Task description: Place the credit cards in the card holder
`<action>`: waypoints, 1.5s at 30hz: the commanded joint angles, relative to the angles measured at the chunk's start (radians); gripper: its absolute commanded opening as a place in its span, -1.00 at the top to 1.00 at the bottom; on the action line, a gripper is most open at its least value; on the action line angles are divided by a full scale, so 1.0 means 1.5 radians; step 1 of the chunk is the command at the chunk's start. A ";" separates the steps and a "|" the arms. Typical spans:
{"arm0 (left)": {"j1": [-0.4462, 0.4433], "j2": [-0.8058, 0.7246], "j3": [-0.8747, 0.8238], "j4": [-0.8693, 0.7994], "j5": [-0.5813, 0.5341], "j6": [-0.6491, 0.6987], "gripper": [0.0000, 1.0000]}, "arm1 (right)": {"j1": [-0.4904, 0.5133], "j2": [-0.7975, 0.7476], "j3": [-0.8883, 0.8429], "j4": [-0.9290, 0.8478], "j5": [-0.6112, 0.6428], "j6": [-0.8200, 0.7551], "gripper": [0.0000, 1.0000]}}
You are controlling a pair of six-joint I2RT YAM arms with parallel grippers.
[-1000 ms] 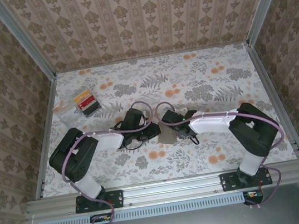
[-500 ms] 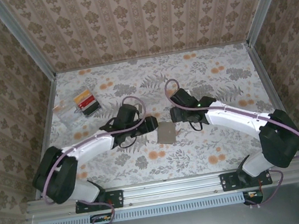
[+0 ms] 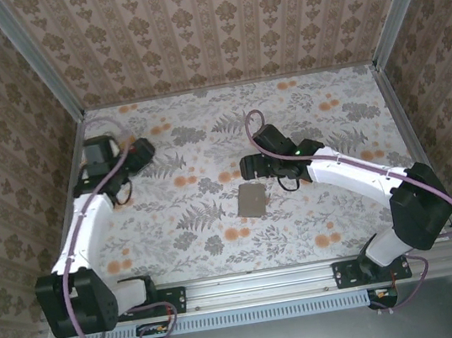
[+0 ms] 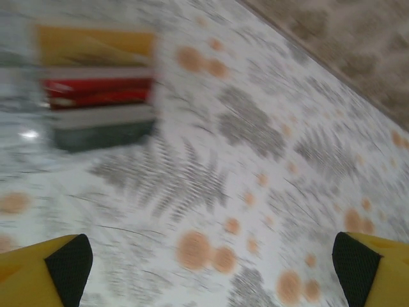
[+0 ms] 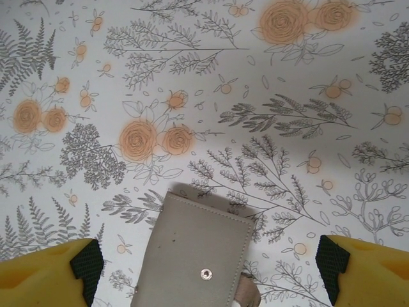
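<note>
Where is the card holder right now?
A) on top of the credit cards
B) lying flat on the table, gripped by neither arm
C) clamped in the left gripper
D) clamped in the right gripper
B: the card holder lies flat on the table. The right gripper is open with its fingers apart from the holder on either side, and the open left gripper is off by the credit cards.

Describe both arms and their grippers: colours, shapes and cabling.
The left arm and the right arm look alike. Each has smooth white link shells between bulky black joints, and a lilac cable loops loosely along its length. The left gripper and the right gripper each carry two yellow fingers faced with black pads at the tips.
</note>
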 commanded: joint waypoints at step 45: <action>0.258 0.428 0.325 -0.102 -0.026 0.162 0.29 | 0.010 0.061 0.102 -0.120 -0.013 0.005 -0.74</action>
